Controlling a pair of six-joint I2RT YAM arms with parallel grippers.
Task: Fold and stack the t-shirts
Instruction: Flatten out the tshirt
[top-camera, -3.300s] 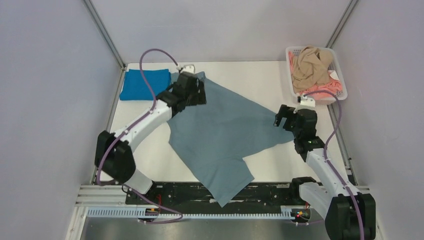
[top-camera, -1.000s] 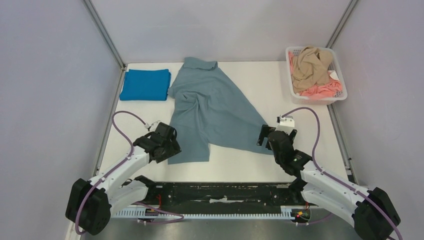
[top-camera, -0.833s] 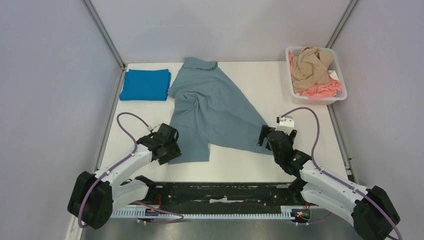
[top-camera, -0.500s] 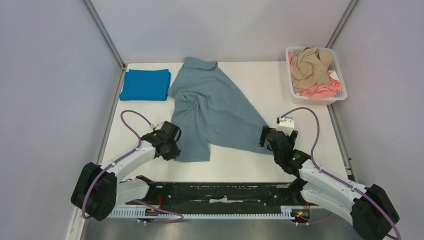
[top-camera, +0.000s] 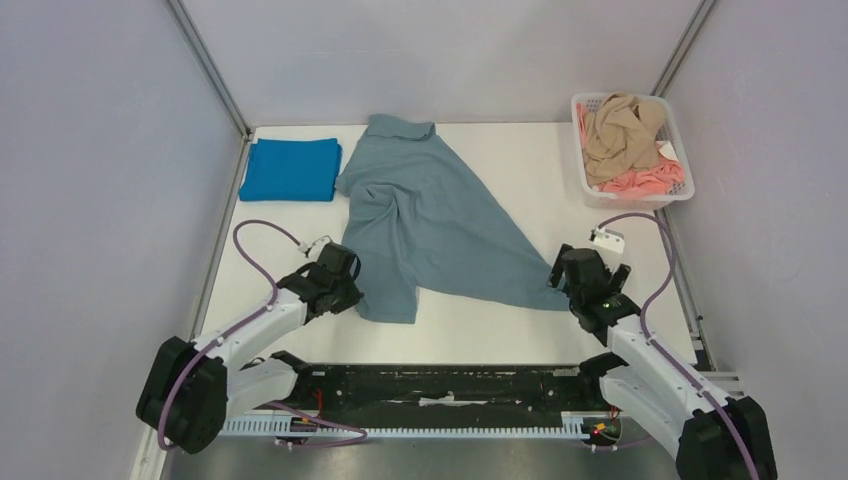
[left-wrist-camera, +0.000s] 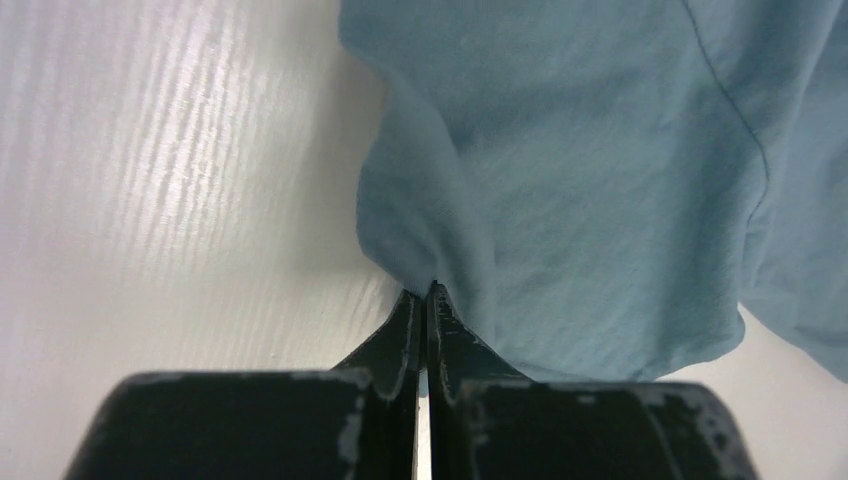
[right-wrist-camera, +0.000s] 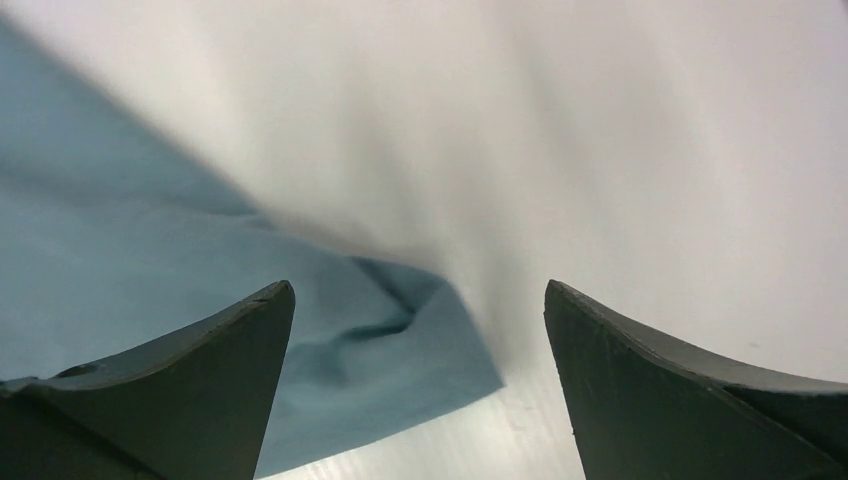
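Soft, rumpled grey-blue t-shirt (top-camera: 430, 220) pinched by left tool (left-wrist-camera: 425, 295); right tool (right-wrist-camera: 416, 290) gapes over its pointed corner.

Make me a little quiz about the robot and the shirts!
1. True or false: the left end effector is pinching the edge of the grey-blue t-shirt.
2. Where is the bright blue t-shirt? A: hanging in the air. B: folded at the far left corner of the table. C: under the grey-blue one.
3. Fill in: the right end effector is wide ____ above that shirt's corner.
Key: 1 true; 2 B; 3 open.
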